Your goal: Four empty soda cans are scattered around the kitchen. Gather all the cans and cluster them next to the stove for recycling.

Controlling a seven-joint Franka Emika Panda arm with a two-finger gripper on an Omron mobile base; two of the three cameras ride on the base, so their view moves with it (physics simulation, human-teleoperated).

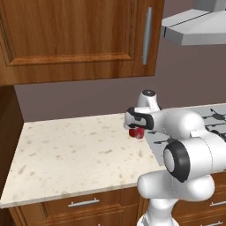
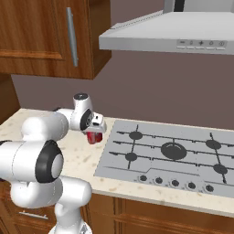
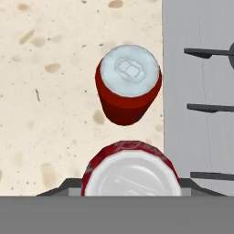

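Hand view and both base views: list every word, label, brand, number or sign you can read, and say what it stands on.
No readable text anywhere.
Range hood: small marks on its front panel, too small to read.
Held soda can between the fingers: faint pale pattern on its red rim, not legible.
Standing soda can on the counter beside the stove: plain red wall, no lettering.

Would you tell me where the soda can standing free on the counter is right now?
In the hand view, the free soda can stands upright on the speckled counter, just off the stove edge, a short gap beyond the held can.
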